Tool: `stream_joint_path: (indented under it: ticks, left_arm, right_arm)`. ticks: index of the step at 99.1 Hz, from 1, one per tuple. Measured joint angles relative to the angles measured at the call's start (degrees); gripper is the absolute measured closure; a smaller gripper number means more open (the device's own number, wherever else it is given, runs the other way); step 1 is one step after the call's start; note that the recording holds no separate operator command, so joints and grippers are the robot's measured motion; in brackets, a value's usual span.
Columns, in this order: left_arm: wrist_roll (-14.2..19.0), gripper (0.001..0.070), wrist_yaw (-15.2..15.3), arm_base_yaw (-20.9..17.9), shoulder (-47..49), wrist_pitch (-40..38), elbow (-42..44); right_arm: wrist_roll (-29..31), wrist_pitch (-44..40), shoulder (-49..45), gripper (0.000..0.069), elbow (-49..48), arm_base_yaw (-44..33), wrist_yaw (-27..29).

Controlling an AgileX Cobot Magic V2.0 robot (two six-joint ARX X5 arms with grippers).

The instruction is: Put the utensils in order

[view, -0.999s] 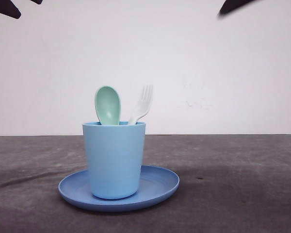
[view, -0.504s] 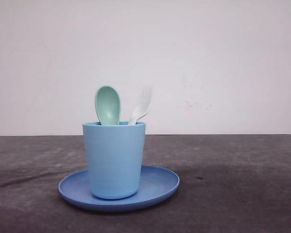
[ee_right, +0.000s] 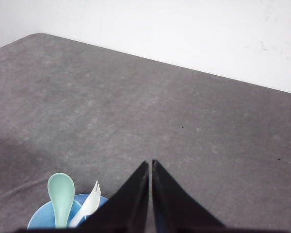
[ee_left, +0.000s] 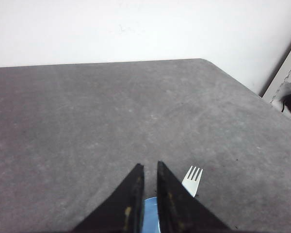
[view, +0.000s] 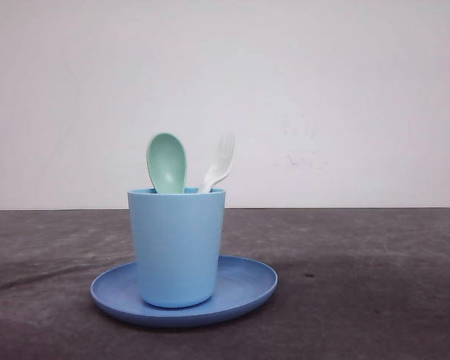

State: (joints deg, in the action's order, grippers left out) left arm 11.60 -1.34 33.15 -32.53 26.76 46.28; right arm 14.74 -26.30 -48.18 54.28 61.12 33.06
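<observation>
Both utensils already stand heads-up in the light-blue plastic cup [view: 177,247], which sits on the round blue plastic plate [view: 244,289] on the dark grey table [view: 360,285], so it looks basically done to me.

Main risk from here, I'd say: a tall cup on a shallow plate tips easily, and any arm dipping down could clip the sticking-out heads and knock it all over.

Left gripper [ee_left: 149,167] has its black fingers pinched nearly together with nothing between them, above the table. Right gripper [ee_right: 150,164] is closed up the same way, empty too.

Looks-wise, the mint-green plastic spoon with the chunky handle [view: 166,163] has a smooth rounded bowl facing the front camera. The small white plastic fork [view: 219,161] leans right, four short tines up, just beside the spoon.
</observation>
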Motion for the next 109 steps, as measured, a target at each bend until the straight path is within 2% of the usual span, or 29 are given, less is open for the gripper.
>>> stream_joint_path:
  ticks: [46,60,71,80,90,109]
  left_arm:
    - [-0.07,0.0687,0.00,0.00,0.20,0.00,0.00]
    - [-4.35,0.0687,0.15,-0.85,0.20,0.00,0.00]
    - [-8.87,0.0687,0.52,-4.28,0.68,-0.55,-0.87]
    - [-10.56,0.0687,0.61,-8.22,2.10,-1.20,-3.98]
    - [-11.08,0.0687,0.76,-13.66,5.03,-3.37,-10.25]
    - [-11.21,0.0687,1.03,-22.88,14.16,-12.39,-25.03]
  right_arm:
    - [0.00,0.00,0.00,0.0682,0.00,0.00,0.00]
    - [0.00,0.00,0.00,0.0682,0.00,0.00,-0.02]
    - [0.00,0.00,0.00,0.0682,0.00,0.00,0.00]
    - [0.00,0.00,0.00,0.0682,0.00,0.00,-0.02]
    - [0.00,0.00,0.00,0.0682,0.00,-0.02,0.00]
    - [0.00,0.00,0.00,0.0682,0.00,0.00,0.00]
